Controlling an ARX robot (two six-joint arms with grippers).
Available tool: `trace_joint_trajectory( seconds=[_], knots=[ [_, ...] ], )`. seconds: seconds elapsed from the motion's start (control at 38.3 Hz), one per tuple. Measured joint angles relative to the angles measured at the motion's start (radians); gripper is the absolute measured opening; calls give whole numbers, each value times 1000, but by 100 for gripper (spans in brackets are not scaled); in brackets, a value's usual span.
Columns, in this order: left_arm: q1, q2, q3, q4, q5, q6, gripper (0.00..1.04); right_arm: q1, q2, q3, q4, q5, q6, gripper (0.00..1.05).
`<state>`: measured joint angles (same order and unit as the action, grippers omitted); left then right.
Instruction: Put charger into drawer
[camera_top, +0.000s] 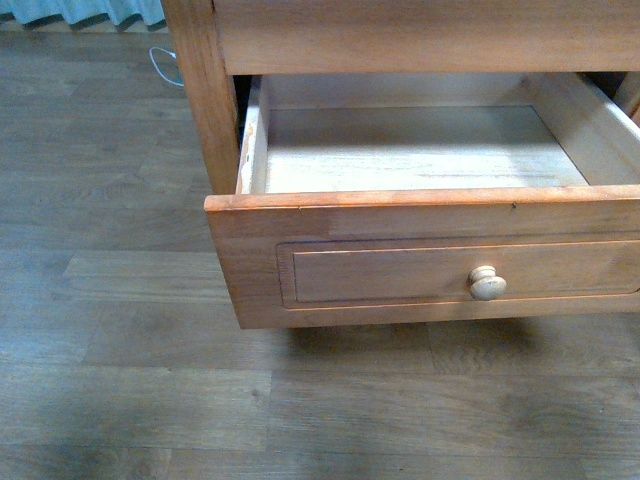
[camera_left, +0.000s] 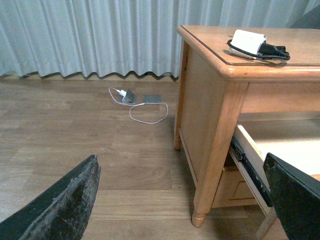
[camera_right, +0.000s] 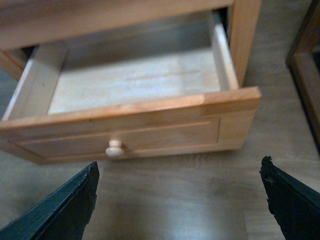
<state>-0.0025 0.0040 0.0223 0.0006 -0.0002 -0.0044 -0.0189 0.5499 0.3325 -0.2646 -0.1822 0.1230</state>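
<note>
My right gripper (camera_right: 178, 167) hangs over the floor (camera_right: 175, 200) in front of the drawer (camera_right: 165, 134) and is tipped steeply down at it. Its two dark fingers (camera_right: 65, 210) stand wide apart with nothing between them. My left gripper (camera_left: 181, 165) is out beside the cabinet (camera_left: 205, 100), aimed more level past the corner leg. Its jaws are also spread wide and hold nothing.

The drawer stands well out of the cabinet, its pale round knob (camera_top: 488, 283) facing me and its light wooden inside showing. The charger (camera_left: 247, 40) lies flat on the cabinet's top, near the front edge, above the open drawer and well apart from both my grippers. Its white block runs lengthwise roughly along that edge. The black cable (camera_left: 274, 50) is bunched at the end farther from the corner.

Beyond the cabinet, a white cord (camera_left: 145, 112) loops on the floor in front of the grey curtain (camera_left: 90, 35).
</note>
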Motion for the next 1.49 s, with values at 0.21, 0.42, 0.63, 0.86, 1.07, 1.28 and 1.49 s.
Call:
trace_joint_trajectory(
  seconds=[0.21,0.42,0.63,0.86,1.07,1.28,1.49],
  knots=[
    [0,0,0,0,0,0,98,-8,-55,-54,113,64,-41,91],
    [0,0,0,0,0,0,98,15,-195,-228,520,184,-107,50],
    [0,0,0,0,0,0,98,16,-211,-249,516,185,-117,68],
    [0,0,0,0,0,0,98,17,-212,-249,516,185,-117,97],
    [0,0,0,0,0,0,98,17,-212,-249,516,184,-118,96],
    [0,0,0,0,0,0,98,17,-212,-249,516,184,-118,96],
    [0,0,0,0,0,0,98,17,-212,-249,516,184,-118,96]
  ],
)
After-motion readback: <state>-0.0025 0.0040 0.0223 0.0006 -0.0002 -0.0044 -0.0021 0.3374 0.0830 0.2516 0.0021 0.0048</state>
